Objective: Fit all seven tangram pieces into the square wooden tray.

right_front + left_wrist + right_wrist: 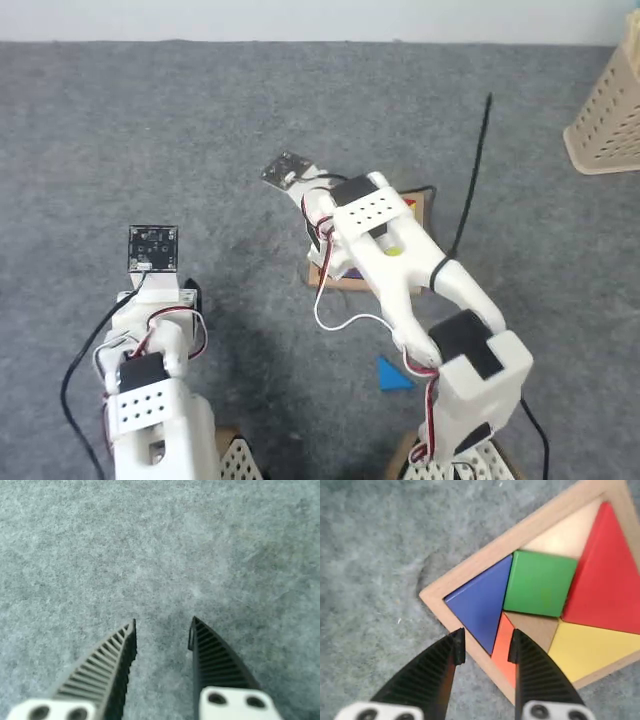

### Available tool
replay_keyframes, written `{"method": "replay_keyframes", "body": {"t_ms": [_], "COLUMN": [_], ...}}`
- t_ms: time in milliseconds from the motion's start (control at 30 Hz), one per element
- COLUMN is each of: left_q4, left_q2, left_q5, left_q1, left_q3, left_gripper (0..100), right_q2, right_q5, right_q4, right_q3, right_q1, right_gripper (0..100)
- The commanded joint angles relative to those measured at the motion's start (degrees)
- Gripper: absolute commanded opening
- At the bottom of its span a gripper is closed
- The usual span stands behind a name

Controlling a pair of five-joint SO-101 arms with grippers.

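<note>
Pale wood tray [470, 571] with red triangle [607, 575], yellow triangle [590, 647], green square [540, 582], orange piece [500, 640], indigo triangle [480, 602]; mottled grey cloth [380, 540].

Six pieces [540, 582] [477, 605] [605, 565] [590, 647] [502, 647] [393, 375], one tray [485, 560] (two arms [150, 400] [400, 270])

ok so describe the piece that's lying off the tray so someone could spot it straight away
Start at the wooden tray on the grey carpet, under the right arm. Follow that arm back toward its base: a small light blue triangle lies flat on the carpet just beside it. It lies alone on bare carpet, unlike the coloured pieces packed inside the tray.
</note>
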Motion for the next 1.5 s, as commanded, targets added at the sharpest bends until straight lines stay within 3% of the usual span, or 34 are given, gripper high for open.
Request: {"method": "replay_keyframes", "body": {"t_ms": [0, 100, 200, 333, 567, 667, 900, 1033, 1233, 1467], "left_q4": [-1.5, -1.5, -1.5, -1.5, -1.5, -1.5, -1.5, -1.5, -1.5, -1.5], "left_q2": [-1.1, -1.1, -1.1, -1.1, -1.1, -1.1, -1.1, -1.1, -1.1, -1.1], "left_q5": [-0.4, -0.4, -0.4, -0.4, -0.4, -0.4, -0.4, -0.4, -0.4, -0.4], "left_q1": [-0.3, -0.3, -0.3, -0.3, -0.3, -0.3, -0.3, -0.3, -0.3, -0.3], "left_q3": [-0.2, -0.2, -0.2, -0.2, -0.2, -0.2, -0.2, -0.2, -0.2, -0.2], "left_gripper": [17, 17, 17, 17, 17, 17, 17, 17, 17, 17], "right_q2": [-4.4, -4.5, -7.0, -13.1, -29.1, -36.3, -49.4, -51.7, -51.6, -51.6], "right_q5": [-0.7, -0.9, -4.0, -4.1, 9.9, 11.4, 12.0, 13.5, 15.4, 13.5], "right_q4": [0.5, 0.4, 0.9, 3.5, 7.4, 7.7, 7.2, 6.4, 4.7, 3.6], "right_q3": [-1.8, -1.8, -1.8, 3.0, 23.1, 31.8, 49.8, 50.8, 54.2, 55.6], "right_q1": [0.6, 2.9, 6.5, 10.3, 10.5, 10.3, 4.8, 2.9, -6.5, -8.1], "right_gripper": [14.5, 11.9, 0.0, 3.6, 0.6, 0.6, 0.6, 0.6, 0.7, 18.6]}}
